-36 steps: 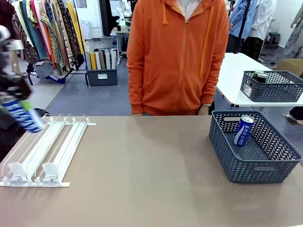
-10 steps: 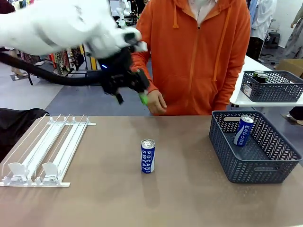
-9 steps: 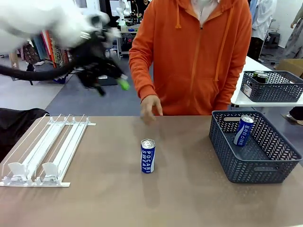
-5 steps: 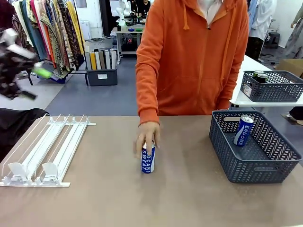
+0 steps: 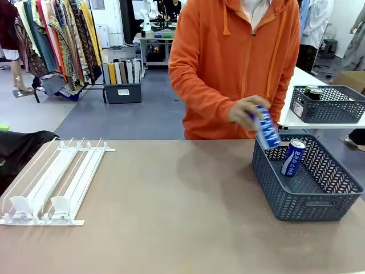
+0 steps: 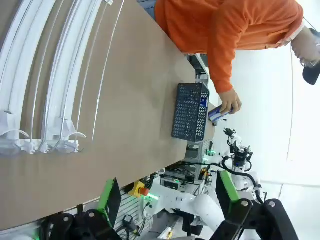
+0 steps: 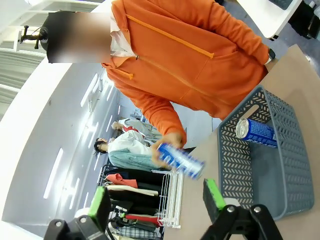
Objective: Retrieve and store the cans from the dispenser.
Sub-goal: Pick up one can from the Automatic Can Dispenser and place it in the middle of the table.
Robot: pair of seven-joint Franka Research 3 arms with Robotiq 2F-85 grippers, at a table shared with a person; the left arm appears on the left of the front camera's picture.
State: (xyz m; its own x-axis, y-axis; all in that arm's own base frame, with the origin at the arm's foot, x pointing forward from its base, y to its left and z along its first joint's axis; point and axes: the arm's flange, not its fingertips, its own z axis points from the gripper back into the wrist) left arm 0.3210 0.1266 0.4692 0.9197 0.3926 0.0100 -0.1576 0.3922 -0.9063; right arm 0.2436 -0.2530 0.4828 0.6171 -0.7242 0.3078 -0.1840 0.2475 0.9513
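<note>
The person's hand (image 5: 246, 112) holds a blue can (image 5: 264, 129) tilted over the far left corner of the dark mesh basket (image 5: 312, 206). A second blue can (image 5: 293, 157) leans inside that basket. The white dispenser (image 5: 52, 181) lies at the table's left with bare rails. My left gripper (image 6: 167, 192) is open and holds nothing, looking along the table past the dispenser (image 6: 45, 75) to the basket (image 6: 190, 112) and the held can (image 6: 217, 114). My right gripper (image 7: 155, 200) is open with nothing in it, facing the held can (image 7: 182, 160) and the basket (image 7: 260, 170).
A second mesh basket (image 5: 328, 105) with dark cans stands on a white table at the back right. The person in an orange hoodie (image 5: 234, 63) stands at the far edge. Clothes racks (image 5: 54, 40) fill the back left. Bare brown tabletop (image 5: 171, 211) lies between dispenser and basket.
My left arm has swung away left out of the front view. The person took the blue can standing mid-table and carried it right, over the basket.
</note>
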